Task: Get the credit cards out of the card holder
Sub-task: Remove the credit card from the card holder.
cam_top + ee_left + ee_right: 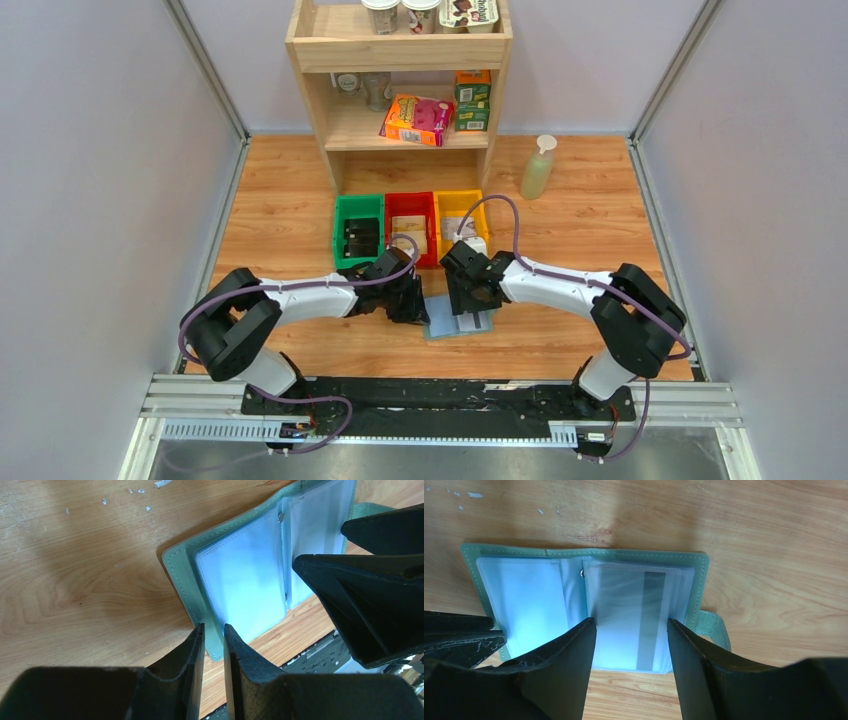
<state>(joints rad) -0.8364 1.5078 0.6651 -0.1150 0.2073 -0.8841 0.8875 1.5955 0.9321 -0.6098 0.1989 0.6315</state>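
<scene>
Card holder (pixel 462 326) lies open on table (pixel 280 210), pinned between both arms. Green bin (pixel 358 228), red bin (pixel 410 215) and yellow bin (pixel 460 210) sit at its 12 o'clock, apart from it.

Top view: right gripper hides part of the holder.

Left wrist: left gripper (pixel 214 630) clenched on the cover edge.

Right wrist and top view: right gripper (pixel 631 625) released, astride the sleeve with a striped credit card (pixel 651 620).

top external: high behind table (pixel 290 200) near edge, facing down, far | both wrist views: close above it, looking steeply down | shared: card holder (pixel 465 325), in all three
</scene>
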